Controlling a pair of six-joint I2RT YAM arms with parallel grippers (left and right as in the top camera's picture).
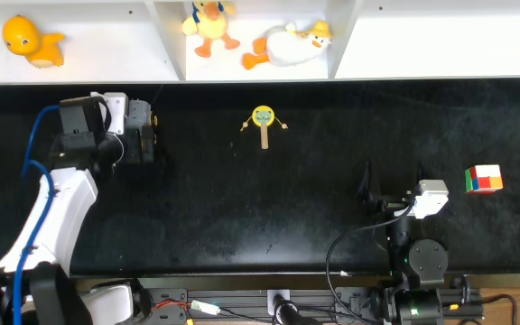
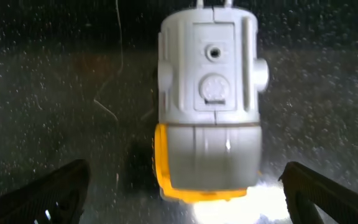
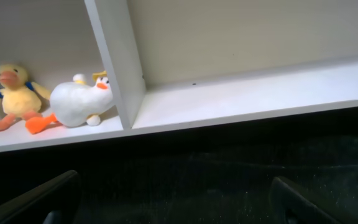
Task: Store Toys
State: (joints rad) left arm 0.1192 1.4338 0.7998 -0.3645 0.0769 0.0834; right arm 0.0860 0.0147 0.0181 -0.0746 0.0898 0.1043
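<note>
Task partly complete: orange duck (image 1: 31,41), yellow duck (image 1: 210,25) and white duck (image 1: 289,45) sit in the shelf (image 1: 441,45); rattle (image 1: 264,122), cube (image 1: 483,179) and white-and-yellow toy (image 2: 207,106) lie on the table (image 1: 242,208), the last straddled by the left gripper (image 2: 185,180), spread wide and ungrasping; right gripper (image 3: 173,186) likewise spread, holding nothing.
</note>
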